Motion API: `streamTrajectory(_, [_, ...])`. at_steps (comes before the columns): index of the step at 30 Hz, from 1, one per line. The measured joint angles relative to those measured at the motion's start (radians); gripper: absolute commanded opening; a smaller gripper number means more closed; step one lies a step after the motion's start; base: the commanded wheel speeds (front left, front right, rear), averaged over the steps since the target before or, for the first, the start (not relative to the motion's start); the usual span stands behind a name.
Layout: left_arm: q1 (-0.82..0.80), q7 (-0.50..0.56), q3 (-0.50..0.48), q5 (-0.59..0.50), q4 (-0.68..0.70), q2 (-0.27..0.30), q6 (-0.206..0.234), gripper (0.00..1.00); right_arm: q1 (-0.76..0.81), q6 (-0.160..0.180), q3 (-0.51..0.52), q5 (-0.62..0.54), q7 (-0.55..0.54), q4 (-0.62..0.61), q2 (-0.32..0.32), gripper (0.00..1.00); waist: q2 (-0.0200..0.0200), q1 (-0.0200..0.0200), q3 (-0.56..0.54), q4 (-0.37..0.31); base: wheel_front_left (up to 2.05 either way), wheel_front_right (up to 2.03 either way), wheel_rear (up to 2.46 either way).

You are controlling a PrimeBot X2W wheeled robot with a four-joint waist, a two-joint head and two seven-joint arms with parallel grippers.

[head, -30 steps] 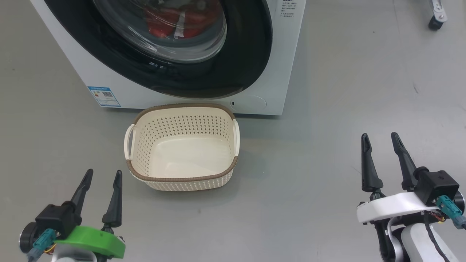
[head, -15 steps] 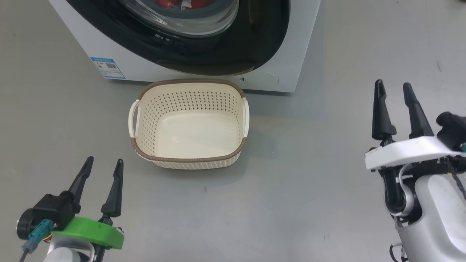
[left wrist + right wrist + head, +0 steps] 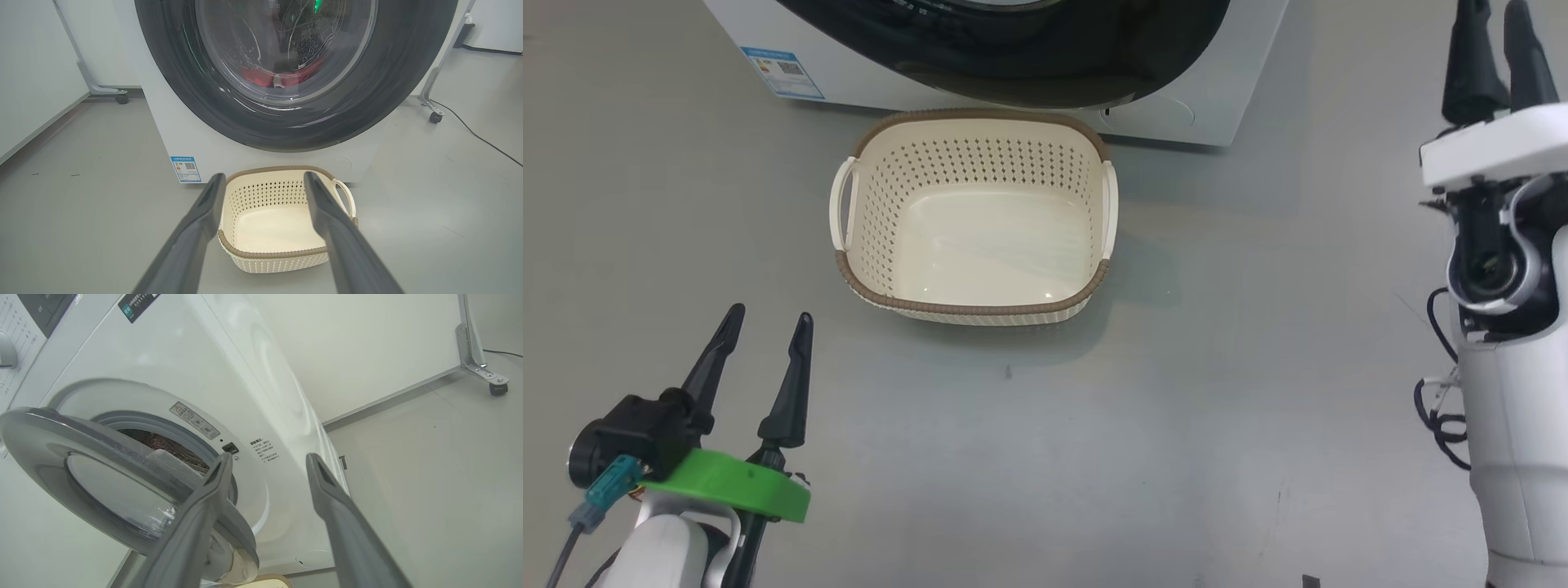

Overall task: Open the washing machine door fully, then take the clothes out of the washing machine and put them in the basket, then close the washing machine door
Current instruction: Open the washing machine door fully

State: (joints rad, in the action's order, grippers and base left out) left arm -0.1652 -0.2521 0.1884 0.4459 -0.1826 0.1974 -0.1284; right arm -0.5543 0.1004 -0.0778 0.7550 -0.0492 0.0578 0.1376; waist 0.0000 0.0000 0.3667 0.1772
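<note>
Right wrist view: we find the right claw [image 3: 268, 457] with both fingers spread wide and nothing between them. Its left finger crosses the free edge of the door [image 3: 102, 486] in the picture; we cannot tell whether it touches. The door stands ajar, not fully open. A gap separates its grey inner rim from the washing machine [image 3: 229, 355], and the dark drum mouth and the latch socket [image 3: 231, 448] show behind it.

Set against the head pictures of the previous second, the right claw has risen from low on the right to the top right corner, level with the machine's front. The whole head picture has also shifted, which we put down to the camera. The basket keeps its place against the machine.

The left claw [image 3: 770, 314] hangs low on the left, fingers parted, empty, well short of the basket [image 3: 972, 309]. The basket sits empty on the floor [image 3: 1217, 408], just in front of the machine's base and below the door. In the left wrist view the clothes [image 3: 261, 77] lie red at the bottom of the drum, seen through the door glass.

We judge the first step to be in hand, with the right arm lining up on the door's free edge to swing it wide. No garment is out yet.
</note>
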Motion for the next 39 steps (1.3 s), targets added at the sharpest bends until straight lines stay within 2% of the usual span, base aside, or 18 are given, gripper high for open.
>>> streamTrajectory(6, [-0.031, 0.0, 0.03, 0.02, 0.003, 0.002, 0.0, 1.0, -0.126, 0.016, 0.054, 0.065, -0.064, 0.025, -0.01, 0.0, 0.0, 0.0, 0.048, 0.029, 0.0, 0.0, 0.0])
streamTrajectory(12, [-0.064, 0.0, 0.046, 0.031, 0.004, 0.003, 0.0, 1.0, -0.23, 0.018, 0.105, 0.149, -0.137, 0.066, -0.027, 0.0, 0.0, 0.0, 0.092, 0.064, 0.0, 0.0, 0.0])
streamTrajectory(21, [-0.092, 0.0, 0.063, 0.066, -0.004, 0.003, 0.0, 1.0, -0.362, 0.026, 0.13, 0.253, -0.243, 0.145, -0.046, 0.0, 0.0, 0.0, 0.141, 0.121, 0.0, 0.0, 0.0])
streamTrajectory(28, [-0.105, 0.0, 0.069, 0.081, -0.012, 0.002, 0.0, 1.0, -0.437, 0.026, 0.136, 0.342, -0.317, 0.209, -0.06, 0.0, 0.0, 0.0, 0.165, 0.155, 0.0, 0.0, 0.0])
streamTrajectory(39, [-0.107, 0.0, 0.067, 0.091, -0.031, 0.002, 0.0, 1.0, -0.512, 0.026, 0.17, 0.396, -0.381, 0.339, -0.062, 0.0, 0.0, 0.0, 0.175, 0.177, 0.0, 0.0, 0.0])
